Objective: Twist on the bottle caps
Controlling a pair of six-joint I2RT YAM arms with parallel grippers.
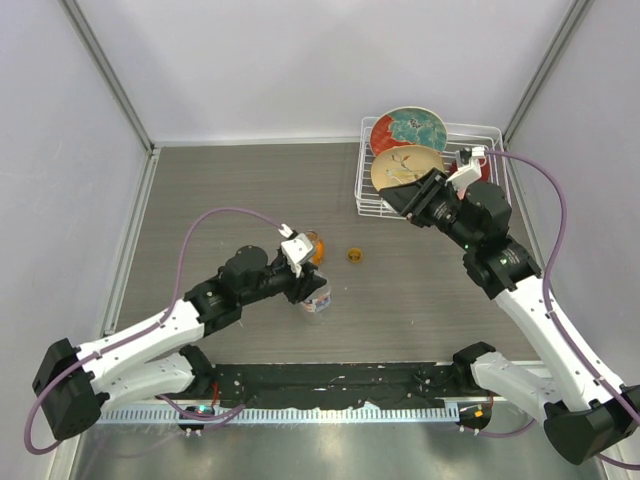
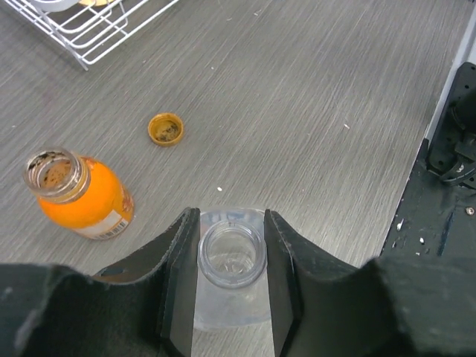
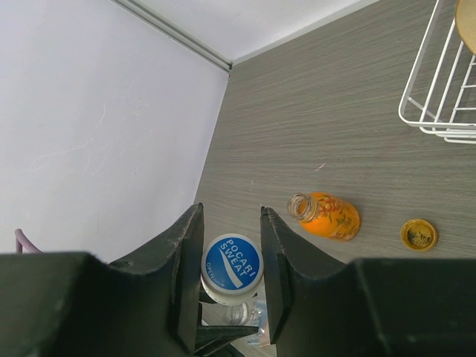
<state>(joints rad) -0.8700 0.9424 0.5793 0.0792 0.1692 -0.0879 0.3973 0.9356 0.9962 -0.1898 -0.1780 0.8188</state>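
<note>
Left gripper [image 2: 230, 216] jaws press the neck of the clear bottle [image 2: 232, 256], which stands near, left of middle. Right gripper [image 3: 230, 212] pinches the white cap [image 3: 232, 269], far right. The bottle looks light and squashy, so its stiff neck seems the safest hold.

left tool [image 2: 231, 223] — low, jaws gripping | right tool [image 3: 230, 223] — raised, nearly level, jaws clamped

My grey wood-grain desk [image 1: 250, 180] carries a white wire rack [image 1: 361, 165] at upper right of the frame. Near centre sit an uncapped orange bottle [image 1: 314, 245], an amber cap [image 1: 355, 256] to its right, and a clear bottle [image 1: 316, 301] just below.
</note>
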